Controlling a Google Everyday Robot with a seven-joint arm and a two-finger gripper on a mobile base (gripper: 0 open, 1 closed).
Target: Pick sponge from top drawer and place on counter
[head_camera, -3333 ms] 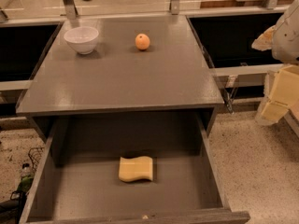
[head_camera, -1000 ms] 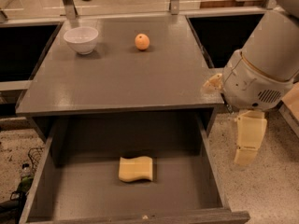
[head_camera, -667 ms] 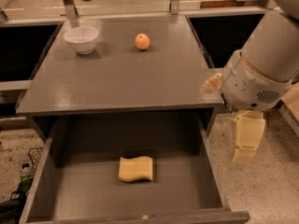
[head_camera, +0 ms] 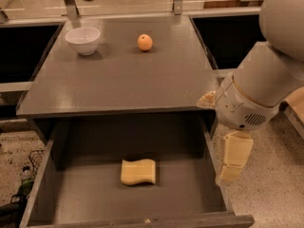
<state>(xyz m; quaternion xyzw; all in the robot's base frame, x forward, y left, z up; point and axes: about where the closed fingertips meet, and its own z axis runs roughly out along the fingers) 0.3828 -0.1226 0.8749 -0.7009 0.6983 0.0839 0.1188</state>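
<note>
The pale yellow sponge (head_camera: 138, 171), a soft rectangle with wavy edges, lies flat on the grey bottom of the top drawer (head_camera: 90, 201), toward 6 o'clock from the view's centre and clear of every wall. The top drawer, a wide, deep grey wooden box with thick side walls, stands pulled open under the counter (head_camera: 118, 82), a flat, slightly glossy grey wooden top spreading toward 12 o'clock. The gripper (head_camera: 231, 170) hangs at about 4 o'clock, over the drawer's right wall, apart from the sponge
</note>
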